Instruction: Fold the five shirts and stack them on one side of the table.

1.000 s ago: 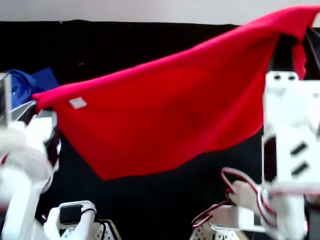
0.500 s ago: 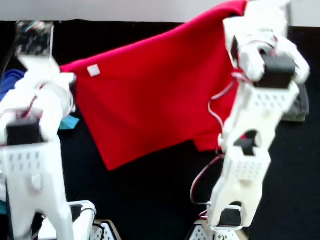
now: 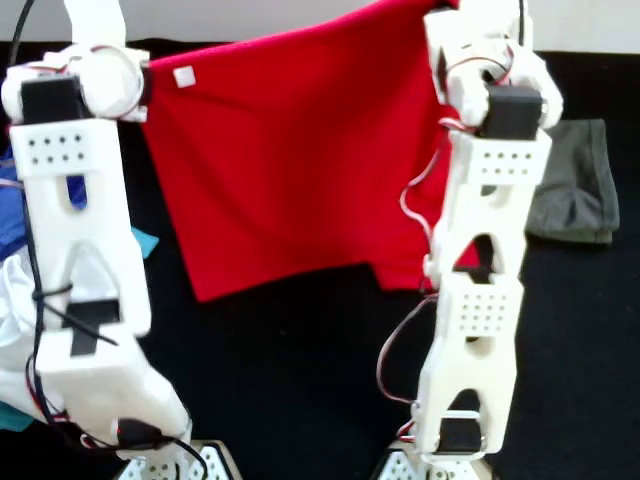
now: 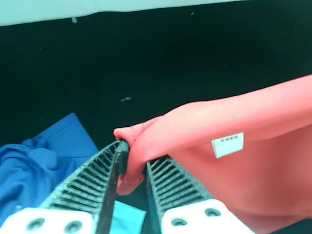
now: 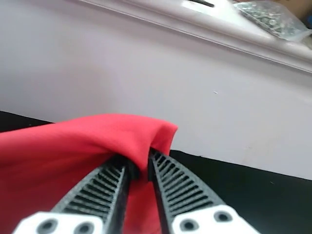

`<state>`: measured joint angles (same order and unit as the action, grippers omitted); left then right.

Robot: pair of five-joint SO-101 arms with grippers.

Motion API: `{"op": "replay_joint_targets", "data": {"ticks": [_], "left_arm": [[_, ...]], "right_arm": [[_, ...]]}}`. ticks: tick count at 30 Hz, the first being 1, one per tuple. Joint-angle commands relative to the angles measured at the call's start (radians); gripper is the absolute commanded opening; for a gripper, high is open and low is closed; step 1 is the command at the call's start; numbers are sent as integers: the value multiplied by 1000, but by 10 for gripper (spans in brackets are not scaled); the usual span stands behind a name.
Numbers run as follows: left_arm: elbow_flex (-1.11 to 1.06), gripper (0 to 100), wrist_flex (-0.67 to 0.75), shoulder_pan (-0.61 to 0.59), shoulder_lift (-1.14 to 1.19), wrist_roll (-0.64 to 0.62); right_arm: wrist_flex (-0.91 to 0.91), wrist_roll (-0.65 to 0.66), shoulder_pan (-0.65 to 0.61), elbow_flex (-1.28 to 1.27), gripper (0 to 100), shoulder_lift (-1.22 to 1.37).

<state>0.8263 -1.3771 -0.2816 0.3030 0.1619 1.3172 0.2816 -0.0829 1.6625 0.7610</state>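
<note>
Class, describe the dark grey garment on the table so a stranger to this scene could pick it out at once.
Start with the black table and the red shirt that both arms hold up over it. Just beyond the right arm, the dark grey garment lies flat on the table. Unlike the raised red shirt and crumpled blue shirt, it looks folded and lies untouched.

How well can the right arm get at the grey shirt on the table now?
Probably not yet: the right gripper is shut on a corner of the red shirt, held high. The grey shirt lies uncovered beside that arm, so it looks reachable once the gripper lets go.
</note>
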Motion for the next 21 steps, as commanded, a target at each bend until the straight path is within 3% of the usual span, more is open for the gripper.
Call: {"op": "replay_joint_targets", "data": {"ticks": [1,10,14,21], "left_arm": [[272,9,-101,-24,130,14],[456,9,-149,53,433,11],[536,9,-147,59,527,11],[676,9,-181,51,645,11]], "right_arm": [[-39,8,-36,96,6,27],[-42,14,-45,97,6,242],[-50,149,-44,104,6,294],[-263,219,-10,99,6,302]]}}
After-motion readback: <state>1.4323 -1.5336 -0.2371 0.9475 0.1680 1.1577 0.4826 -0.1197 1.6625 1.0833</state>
